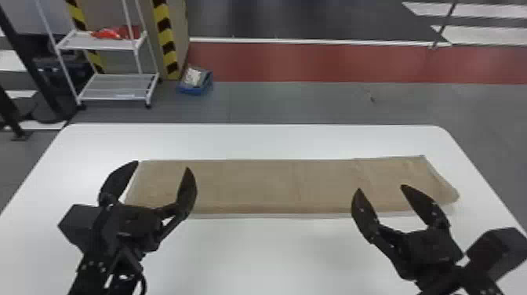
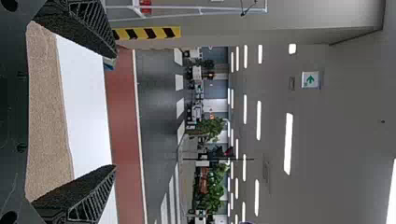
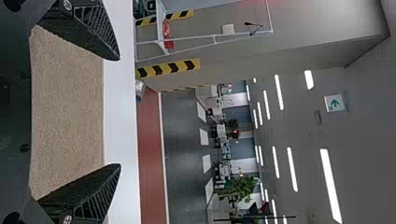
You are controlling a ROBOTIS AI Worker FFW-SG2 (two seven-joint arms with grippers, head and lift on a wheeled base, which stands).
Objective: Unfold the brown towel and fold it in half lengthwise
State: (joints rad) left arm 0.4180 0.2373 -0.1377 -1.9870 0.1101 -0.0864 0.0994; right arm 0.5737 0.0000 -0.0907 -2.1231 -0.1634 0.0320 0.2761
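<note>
Black and spread apart at the fingers, on the left end effector as on the right end effector, with nothing clamped in either. Beyond the fingers, look to the towel, brown and lying flat in a long strip across the surface. Judge it thin, light and soft, apt to droop wherever unsupported, yet grainy enough not to slip much in a firm pinch. No fear of breaking it; more of creasing it or dragging it askew. Paler in a narrow band along the near edge, perhaps from a lower layer beneath, so probably doubled lengthwise already. To adjust the fold, pinch only the top layer near both ends of one long edge and move evenly, under light tension, to spare the middle a sag. To shift the whole strip, take every layer at once. Come in low and shallow, right down by the surface, for want of much thickness to bite on. Farther out, mind the right end, slanted and bulging at the near corner: square up there with a gentle tug.
</note>
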